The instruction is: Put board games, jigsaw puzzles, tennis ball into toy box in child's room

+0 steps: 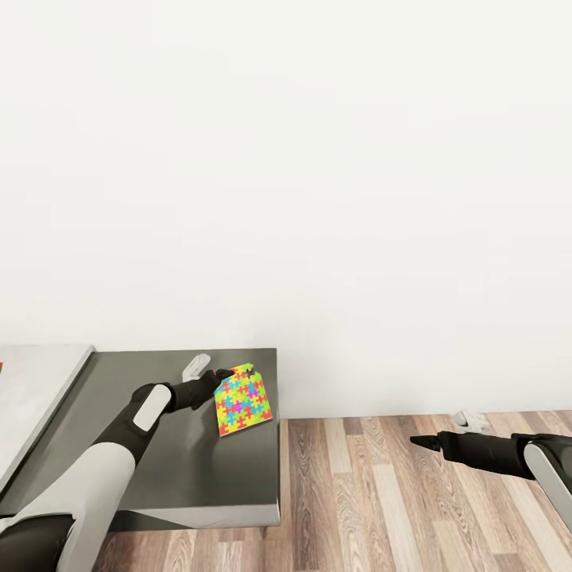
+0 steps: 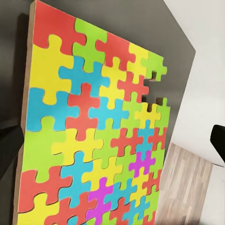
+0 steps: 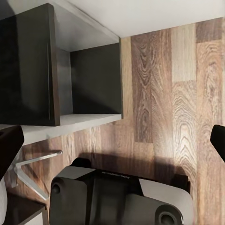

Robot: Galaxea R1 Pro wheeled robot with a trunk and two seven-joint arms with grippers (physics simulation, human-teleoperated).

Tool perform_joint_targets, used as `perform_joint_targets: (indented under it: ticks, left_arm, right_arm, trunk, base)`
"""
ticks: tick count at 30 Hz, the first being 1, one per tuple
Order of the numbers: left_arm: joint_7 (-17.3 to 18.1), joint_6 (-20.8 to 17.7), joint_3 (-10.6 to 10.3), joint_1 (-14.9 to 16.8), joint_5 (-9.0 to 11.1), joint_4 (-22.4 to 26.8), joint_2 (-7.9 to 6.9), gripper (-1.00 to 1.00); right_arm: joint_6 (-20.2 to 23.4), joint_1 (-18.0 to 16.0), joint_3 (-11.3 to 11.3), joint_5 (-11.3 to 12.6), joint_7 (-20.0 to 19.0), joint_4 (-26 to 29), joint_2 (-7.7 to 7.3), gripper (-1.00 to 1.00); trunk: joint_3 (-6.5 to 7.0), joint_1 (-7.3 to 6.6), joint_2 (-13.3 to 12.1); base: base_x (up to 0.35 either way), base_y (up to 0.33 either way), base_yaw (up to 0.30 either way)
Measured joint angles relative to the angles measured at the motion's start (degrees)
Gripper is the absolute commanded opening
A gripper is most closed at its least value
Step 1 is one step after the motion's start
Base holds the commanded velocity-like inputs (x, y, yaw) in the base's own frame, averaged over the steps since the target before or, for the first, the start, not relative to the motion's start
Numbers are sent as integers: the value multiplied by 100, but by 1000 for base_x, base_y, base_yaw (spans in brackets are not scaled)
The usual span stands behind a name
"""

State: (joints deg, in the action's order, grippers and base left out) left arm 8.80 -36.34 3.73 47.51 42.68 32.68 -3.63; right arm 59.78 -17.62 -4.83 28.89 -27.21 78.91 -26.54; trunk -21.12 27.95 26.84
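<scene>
One jigsaw puzzle (image 1: 243, 400) — table (image 1: 191, 469) edge.

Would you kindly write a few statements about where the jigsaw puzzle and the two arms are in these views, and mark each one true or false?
1. The jigsaw puzzle lies on the dark grey part of the table. True.
2. The puzzle sits near the table's right edge, close to the wall. True.
3. The left gripper is far from the puzzle, over the floor. False: it is right at the puzzle's edge, above the table.
4. The right gripper hangs over the wood-plank floor, beside the table. True.
5. The puzzle is complete, with no gaps. False: in the left wrist view, pieces are missing at one corner.
6. The right gripper holds a board game. False: its fingers are apart with nothing between them.
</scene>
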Motion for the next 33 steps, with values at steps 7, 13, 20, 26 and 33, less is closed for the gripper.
perform_joint_targets:
  ticks: [7, 13, 20, 26, 33]
  left_arm:
    - [0, 6, -1, 0, 0, 0, 0, 100]
    - [0, 8, -1, 1, -2, -1, 1, 100]
    - [0, 12, -1, 2, -3, -2, 0, 100]
    - [0, 10, -3, 1, -2, -2, -5, 100]
    - [0, 14, -1, 0, -1, 0, -8, 100]
  right_arm:
    - [0, 0, -1, 0, 2, 0, -4, 100]
    - [0, 1, -3, 1, -2, 0, -4, 100]
    - [0, 2, -4, 1, -3, -2, -1, 100]
    - [0, 1, -3, 2, 0, -5, -1, 100]
    - [0, 0, -2, 1, -2, -1, 0, 100]
  trunk:
    - [0, 0, 0]
    - [0, 0, 0]
    - [0, 0, 0]
    - [0, 0, 0]
    - [0, 0, 0]
  base:
    - [0, 0, -5]
    - [0, 0, -103]
    - [0, 0, -227]
    - [0, 0, -193]
    - [0, 0, -60]
